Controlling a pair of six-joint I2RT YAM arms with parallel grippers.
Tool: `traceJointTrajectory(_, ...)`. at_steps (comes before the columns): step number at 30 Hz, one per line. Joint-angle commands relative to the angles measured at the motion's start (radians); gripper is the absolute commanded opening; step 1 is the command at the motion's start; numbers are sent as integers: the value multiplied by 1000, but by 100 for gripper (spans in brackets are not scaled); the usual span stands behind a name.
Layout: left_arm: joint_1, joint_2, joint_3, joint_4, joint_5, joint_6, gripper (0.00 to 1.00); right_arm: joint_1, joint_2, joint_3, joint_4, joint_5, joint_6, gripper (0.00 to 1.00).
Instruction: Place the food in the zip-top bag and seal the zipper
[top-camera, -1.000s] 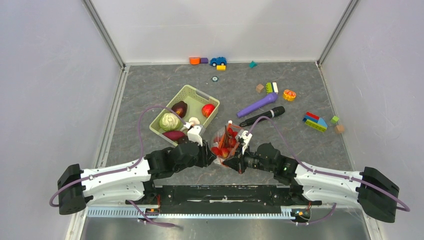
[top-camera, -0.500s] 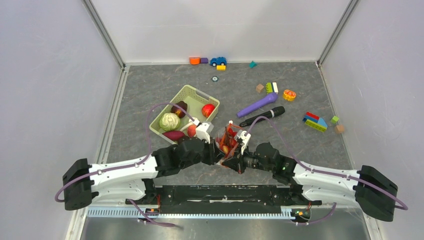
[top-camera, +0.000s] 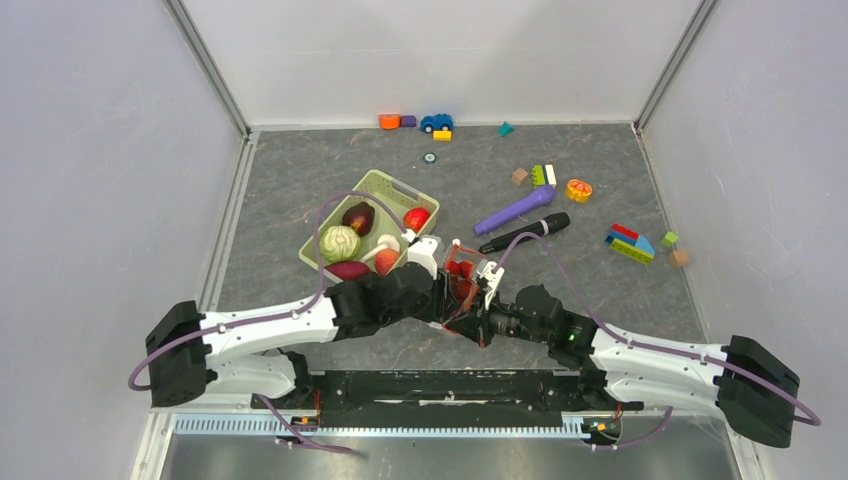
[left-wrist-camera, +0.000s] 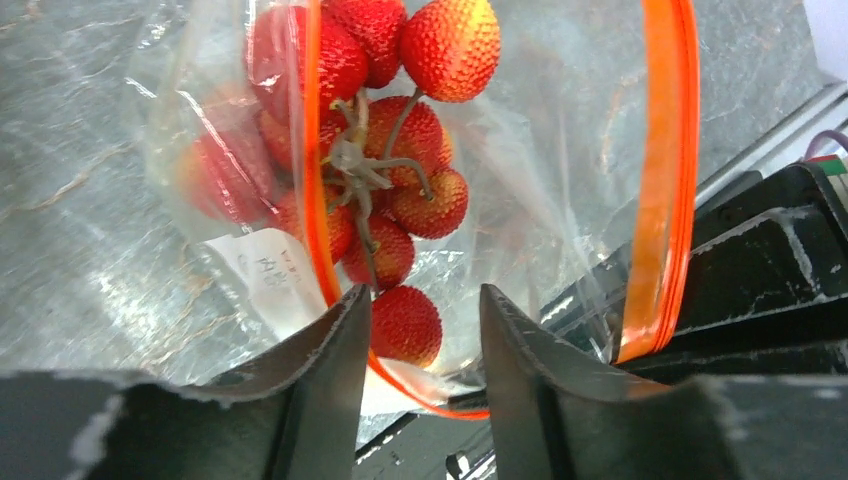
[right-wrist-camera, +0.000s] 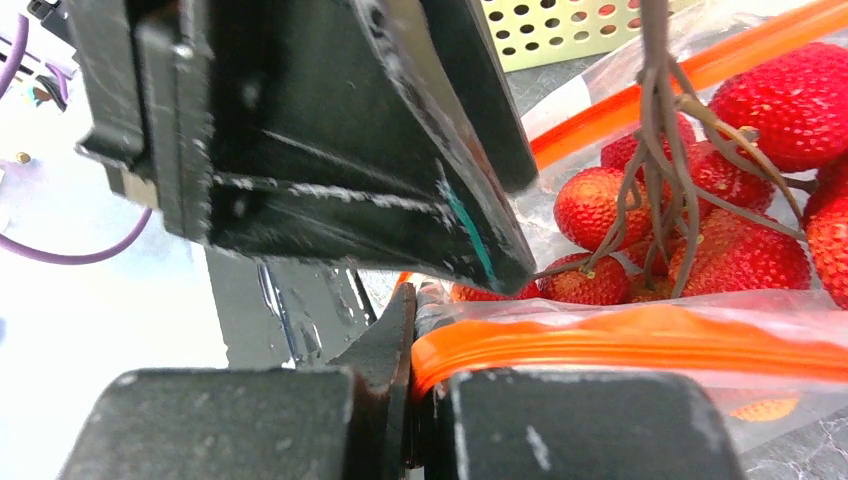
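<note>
Crowding bag (top-camera: 462, 282) mouth: L gripper (left-wrist-camera: 419, 312), jaws apart; basket (top-camera: 386, 182) just beyond; mic (top-camera: 525, 233) near.

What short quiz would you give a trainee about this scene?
1. True or false: the zipper on the zip-top bag is fully sealed.
2. What does the right tool pinch? A) the zipper B) a toy car C) the microphone
3. Fill in: the cabbage lies in the light-green ____.
Key: 1 false, the mouth gapes open; 2 A; 3 basket.
</note>
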Motion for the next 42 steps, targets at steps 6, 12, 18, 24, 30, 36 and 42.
traceJointTrajectory(6, 7, -261, 60, -158, -195, 82, 79, -6, -42, 48, -24, -2, -48, 8)
traceJointTrajectory(12, 20, -205, 78, -206, -193, 42, 85, -8, -58, 52, -56, 28, -52, 30)
traceJointTrajectory(18, 20, -29, 151, -202, -66, 47, 78, -8, -98, 93, -187, 119, -62, 56)
traceJointTrajectory(24, 21, 46, 180, -290, -158, 52, 67, -11, -195, 155, -435, 338, -75, 76)
traceJointTrajectory(30, 20, 66, 165, -206, -168, 54, 61, -11, -268, 215, -572, 528, -43, 96)
traceJointTrajectory(36, 21, 120, 200, -201, -190, 57, 59, -15, -248, 320, -684, 693, 4, 98)
traceJointTrajectory(42, 20, 154, 210, -190, -215, 50, 49, -68, -93, 414, -700, 738, 37, 98)
